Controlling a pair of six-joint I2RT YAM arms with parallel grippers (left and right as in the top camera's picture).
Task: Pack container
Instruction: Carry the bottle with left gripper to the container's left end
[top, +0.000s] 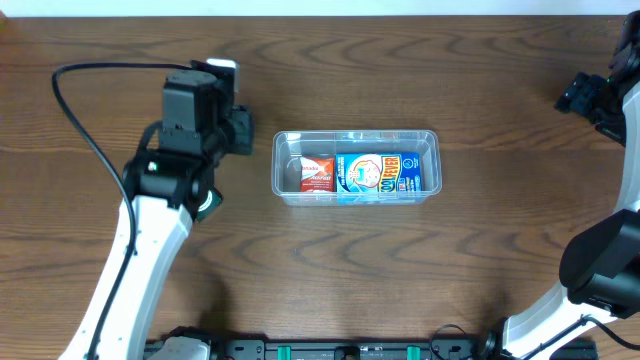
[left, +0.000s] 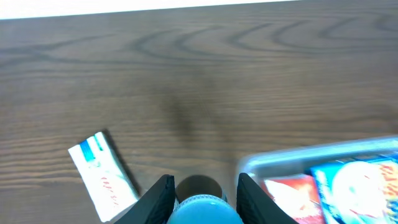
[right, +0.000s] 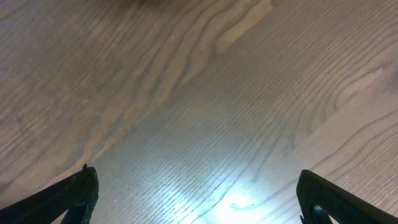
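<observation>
The clear plastic container (top: 357, 135) stands at the table's middle and holds a red-and-white packet (top: 316, 173) and a blue box (top: 378, 173). Its left end shows in the left wrist view (left: 292, 158), with the packet (left: 292, 196). My left gripper (top: 243, 130) is just left of the container, above the table. It (left: 202, 186) is shut on a light-blue round-topped object (left: 205, 210), whose lower part is hidden. My right gripper (top: 590, 95) is at the far right edge. It (right: 199, 196) is open wide and empty over bare wood.
A small white box with blue and red print (left: 102, 174) is held in the left gripper, sticking out to the left; in the overhead view it shows as a white patch (top: 222, 68) behind the arm. A black cable (top: 75, 110) loops at the left.
</observation>
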